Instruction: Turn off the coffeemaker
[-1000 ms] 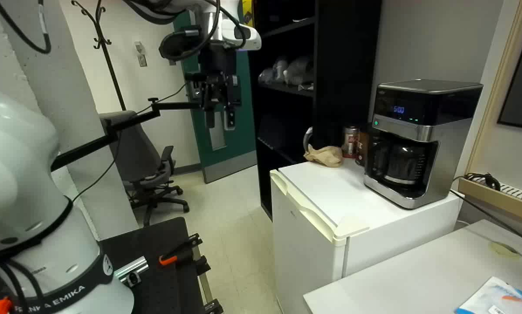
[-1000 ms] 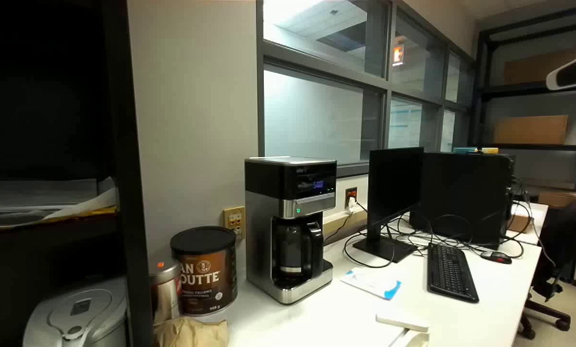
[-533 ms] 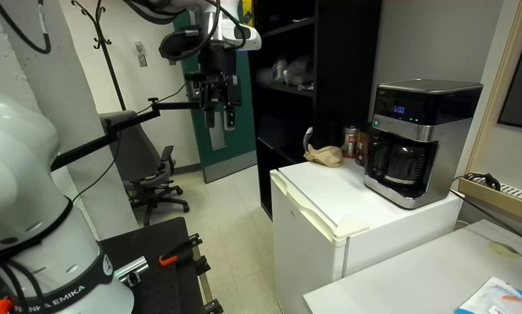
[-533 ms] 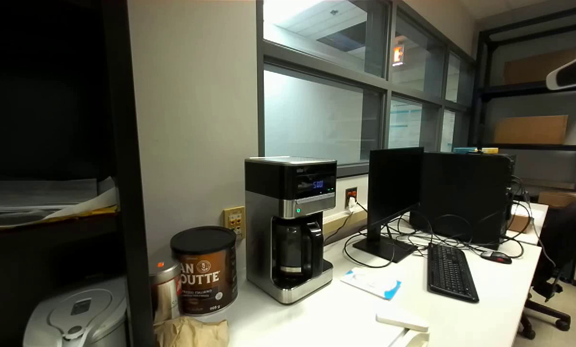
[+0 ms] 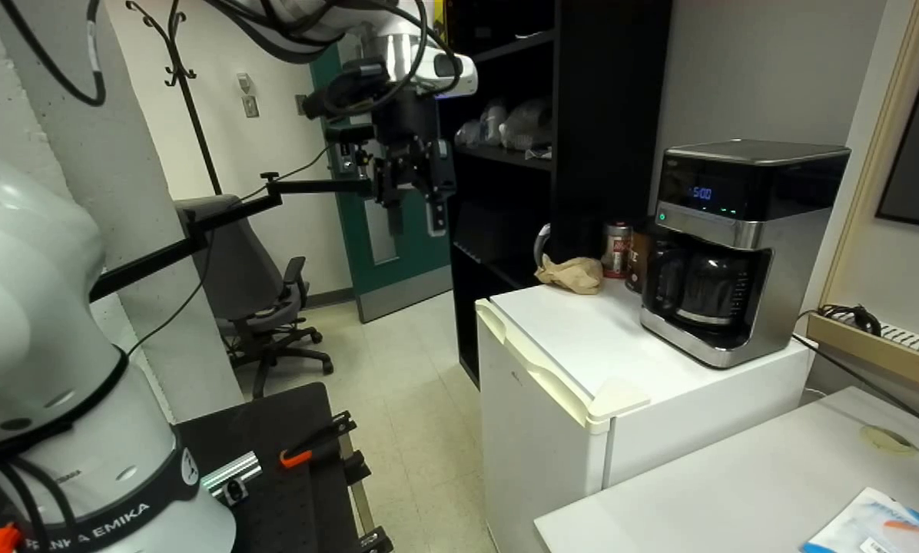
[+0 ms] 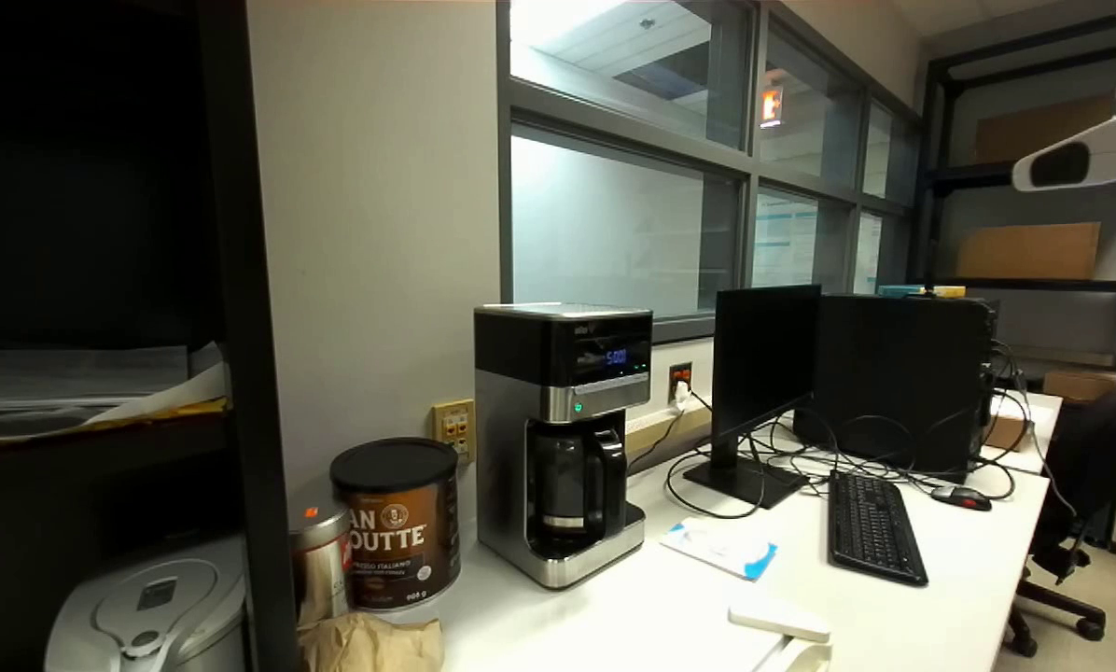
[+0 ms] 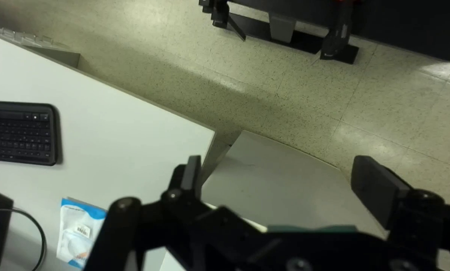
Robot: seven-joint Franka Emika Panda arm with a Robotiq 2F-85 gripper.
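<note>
On top of a squat white mini-fridge [image 5: 590,330] with a cream-coloured front edge stands the boxy black coffeemaker [image 5: 744,230], upright, with a silver-grey band across its front and a dark glass carafe [image 5: 711,296] seated in its lower half. Blue digits on its black display [image 5: 702,193] read 5:00, and a small round green light [image 5: 661,216] glows at one end of the band in both exterior views. Well apart from the coffeemaker, a white jointed robot arm [image 5: 37,307] carries black fingers [image 7: 375,192], which point down and, as the wrist view shows, stand wide apart. Near the coffeemaker, in an exterior view, sit a brown cylindrical canister [image 6: 395,541] with a black lid, a silver metal can [image 6: 323,574] with red markings just beside it, and a crumpled tan paper bag [image 6: 371,644] in front of both; whether canister and can touch, I cannot tell. Just beside the fridge, a flat white worktop [image 5: 682,499] bears a white-and-blue plastic packet [image 7: 78,233], a long black keyboard [image 7: 18,131], a small black mouse [image 6: 961,497] with a red mark and a slim black monitor [image 6: 768,359] on a stand. Past the fridge rises a tall black shelving unit [image 5: 609,115]; farther back are a green door [image 5: 421,261] with a grey strip along its foot and a grey office chair [image 5: 233,269] on castors.
</note>
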